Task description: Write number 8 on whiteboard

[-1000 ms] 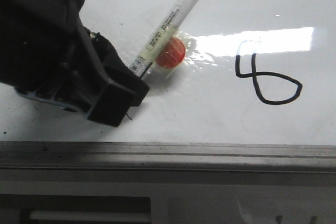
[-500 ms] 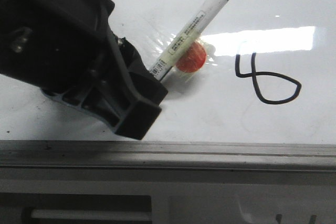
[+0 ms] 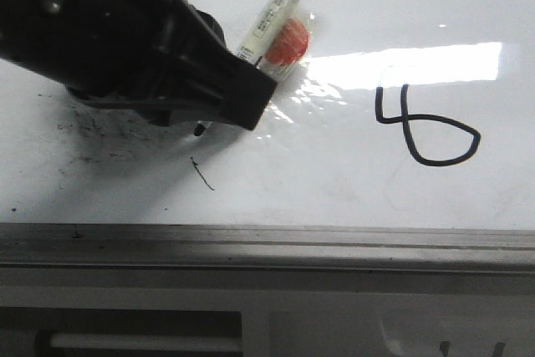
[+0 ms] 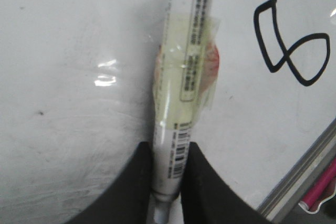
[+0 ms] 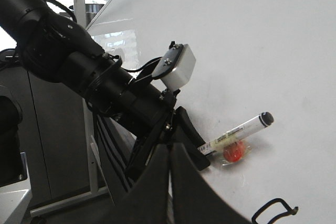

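Observation:
The number 8 (image 3: pixel 426 127) is drawn in black on the right part of the glossy whiteboard (image 3: pixel 351 181). It also shows in the left wrist view (image 4: pixel 291 40), and its edge shows in the right wrist view (image 5: pixel 273 211). My left gripper (image 3: pixel 238 81) is shut on a white marker (image 4: pixel 184 77) that has an orange ball (image 3: pixel 287 43) taped to it. The marker tip (image 3: pixel 199 130) points down at the board, left of the 8. My right gripper (image 5: pixel 169 153) is shut and empty, away from the board, and looks at the left gripper (image 5: pixel 191 148).
A short thin black diagonal stroke (image 3: pixel 203 173) lies below the marker tip. A grey speckled smudge patch (image 3: pixel 92 135) is left of the stroke. The grey metal rail (image 3: pixel 267 248) runs along the board's near edge. A pink object (image 4: pixel 317 195) lies beyond the rail.
My left gripper with the marker has moved first right, then farther up the board. The short stroke and the smudge patch beneath it are now uncovered. The 8 is unchanged.

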Controlling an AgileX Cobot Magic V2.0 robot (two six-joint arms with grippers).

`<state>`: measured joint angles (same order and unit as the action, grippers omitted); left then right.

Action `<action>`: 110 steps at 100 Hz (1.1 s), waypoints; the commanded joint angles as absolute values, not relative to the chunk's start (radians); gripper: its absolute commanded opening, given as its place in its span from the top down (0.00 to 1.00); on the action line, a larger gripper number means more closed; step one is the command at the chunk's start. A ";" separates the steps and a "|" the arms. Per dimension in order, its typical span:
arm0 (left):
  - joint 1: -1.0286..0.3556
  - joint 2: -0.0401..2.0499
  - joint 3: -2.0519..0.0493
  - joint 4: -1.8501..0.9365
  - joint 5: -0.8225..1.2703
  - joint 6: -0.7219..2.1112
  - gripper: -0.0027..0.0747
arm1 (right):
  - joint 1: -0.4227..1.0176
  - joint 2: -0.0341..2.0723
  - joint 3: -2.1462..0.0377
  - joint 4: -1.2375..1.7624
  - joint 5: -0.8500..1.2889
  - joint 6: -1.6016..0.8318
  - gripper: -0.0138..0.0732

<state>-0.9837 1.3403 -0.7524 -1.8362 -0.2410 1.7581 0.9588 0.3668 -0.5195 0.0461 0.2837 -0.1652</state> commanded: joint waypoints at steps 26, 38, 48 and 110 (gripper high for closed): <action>-0.969 1.368 -0.773 -1.861 -0.326 1.696 0.99 | 0.951 0.372 -0.549 0.041 0.209 -0.166 0.92; -0.969 1.391 -0.771 -1.861 -0.322 1.650 0.99 | 0.951 0.372 -0.549 0.041 0.209 -0.166 0.92; -0.969 1.412 -0.771 -1.861 -0.322 1.649 0.99 | 0.951 0.372 -0.549 0.041 0.209 -0.166 0.92; -0.969 1.424 -0.771 -1.861 -0.397 1.598 0.51 | 0.951 0.372 -0.549 0.043 0.209 -0.166 0.92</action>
